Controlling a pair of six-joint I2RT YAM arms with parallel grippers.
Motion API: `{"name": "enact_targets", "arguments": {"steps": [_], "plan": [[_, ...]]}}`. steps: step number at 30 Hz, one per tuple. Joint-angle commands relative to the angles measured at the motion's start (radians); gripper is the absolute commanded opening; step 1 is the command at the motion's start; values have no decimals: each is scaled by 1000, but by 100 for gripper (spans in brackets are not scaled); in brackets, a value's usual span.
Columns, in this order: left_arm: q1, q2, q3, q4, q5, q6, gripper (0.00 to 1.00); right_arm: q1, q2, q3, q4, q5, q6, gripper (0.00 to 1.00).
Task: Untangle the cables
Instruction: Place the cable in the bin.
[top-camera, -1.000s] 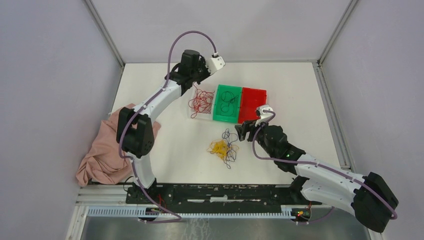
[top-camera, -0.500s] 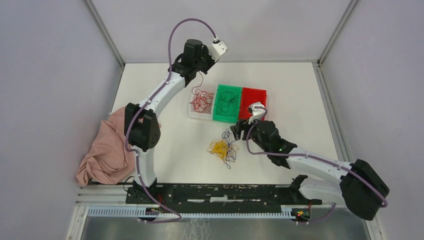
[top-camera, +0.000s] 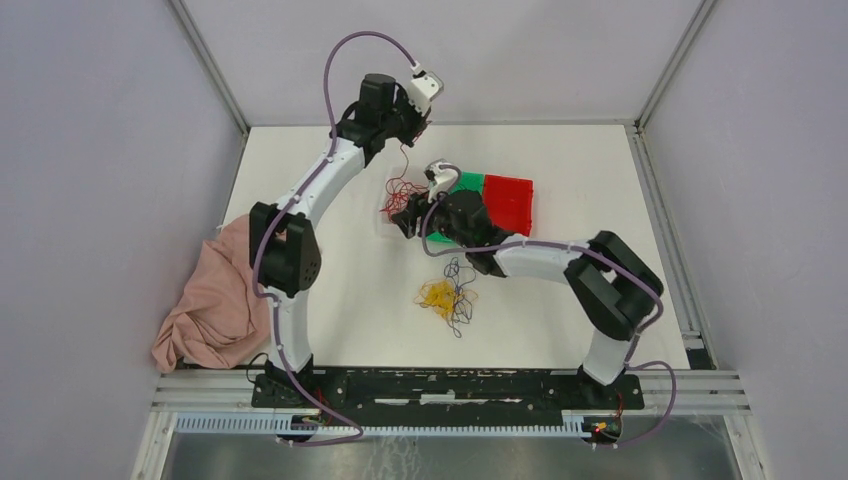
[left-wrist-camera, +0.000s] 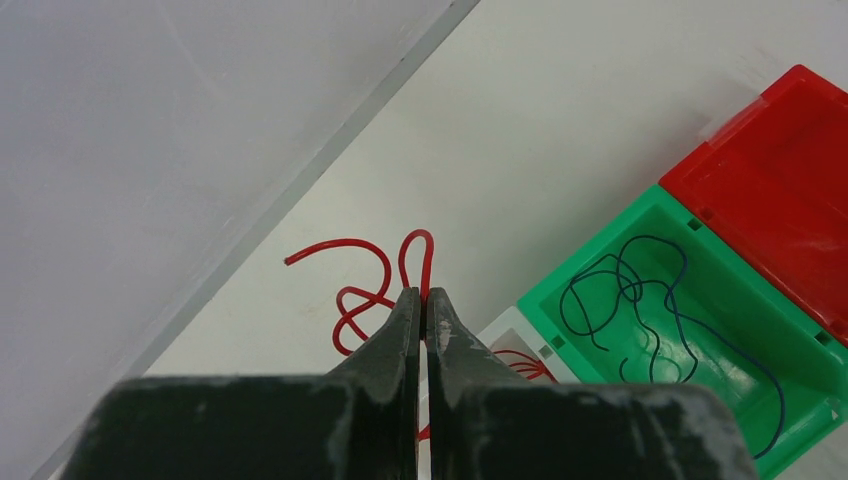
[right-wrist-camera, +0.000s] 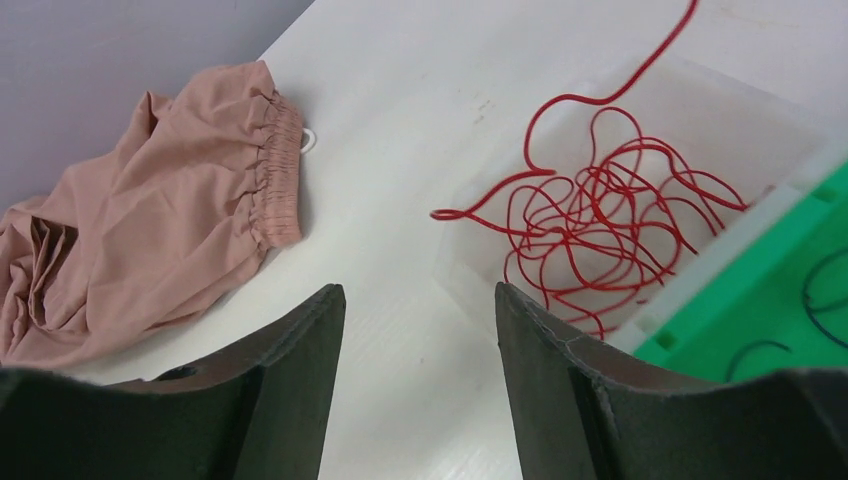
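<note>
Cables like these are looking hair-thin, light and springy, so I judge they are going to slip from a loose pinch and drag their neighbours along; taking one strand near its free end, clear of the crossings, seems best; the left pincer is clamping shut on a red cable, whose loop is curling just beyond its tips while the rest is trailing down beneath it toward the red heap in the clear tray; that arm is stretching far out, wrist tipped downward; the right pincer is hovering low, jaws apart and empty, with the heap just ahead and to its right; a yellow and dark knot is lying on the table behind it.
</note>
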Motion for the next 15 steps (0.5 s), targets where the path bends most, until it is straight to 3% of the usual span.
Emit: {"name": "enact_targets", "arguments": {"steps": [1,8,12,15], "plan": [[14,-27,50,-6,75,-70,3,-3,140,157,119,-74,29,62],[37,-36,45,-29,115,-82,3,-3,288,312,57,3,-21,51],[48,-43,44,-32,128,-87,3,-4,320,356,-17,99,-28,38],[55,-51,43,-44,148,-94,3,-4,332,390,-89,179,-44,22]]}}
